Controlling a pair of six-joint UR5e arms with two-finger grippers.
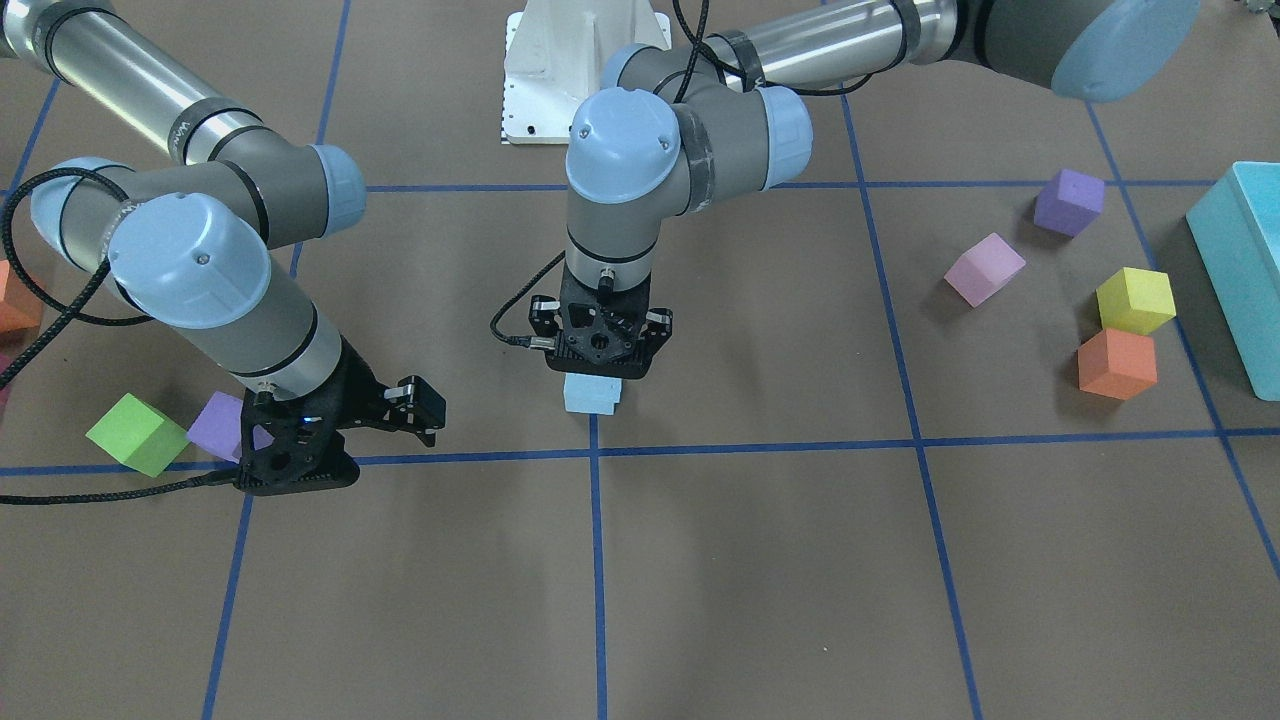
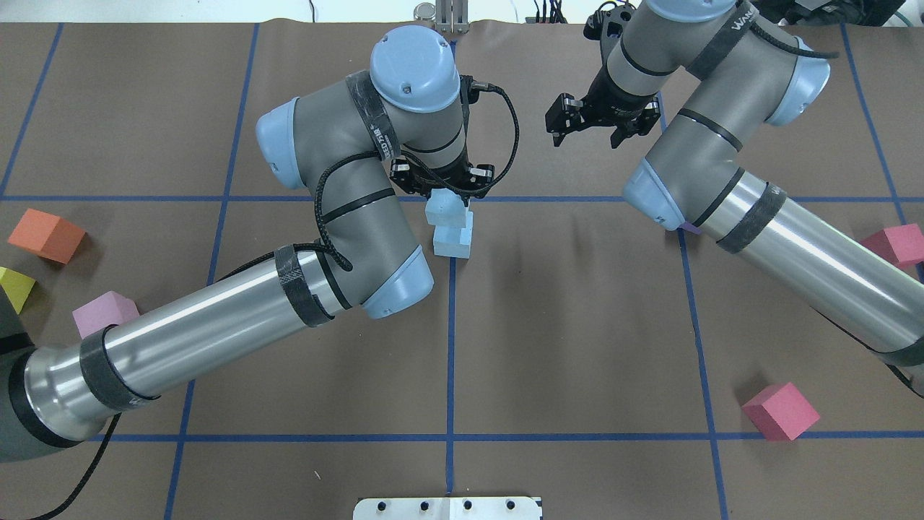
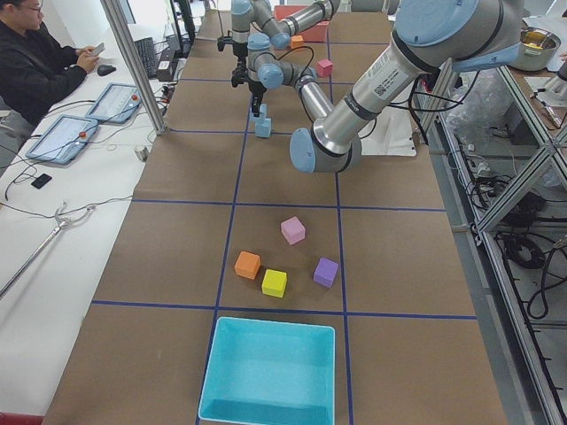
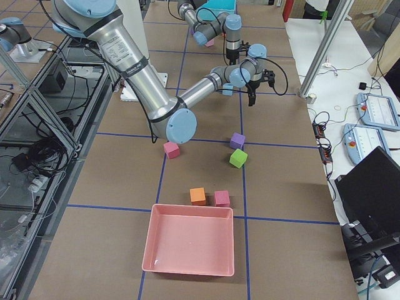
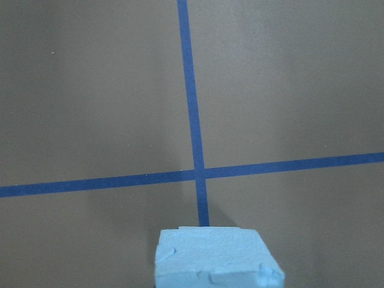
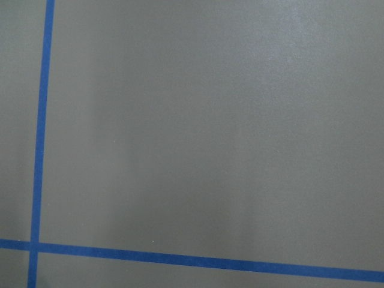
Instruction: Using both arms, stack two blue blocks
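Two pale blue blocks sit near the table's centre cross. The lower blue block [image 2: 455,240] rests on the table. The upper blue block [image 2: 442,208] is on it or just above it, offset a little. My left gripper [image 2: 442,189] stands straight over the pair, jaws around the upper block [image 1: 592,393]. That block's top fills the bottom of the left wrist view [image 5: 216,261]. Both blocks show far off in the exterior left view [image 3: 263,120]. My right gripper [image 2: 586,141] is open and empty, off to the side [image 1: 425,412].
A green cube [image 1: 135,432] and a purple cube [image 1: 215,425] lie beside my right gripper. Lilac [image 1: 985,268], purple [image 1: 1068,200], yellow [image 1: 1135,300] and orange [image 1: 1117,363] cubes lie by the turquoise bin [image 1: 1240,270]. Two pink-red cubes [image 2: 779,410] and a pink tray [image 4: 190,247] are on my right.
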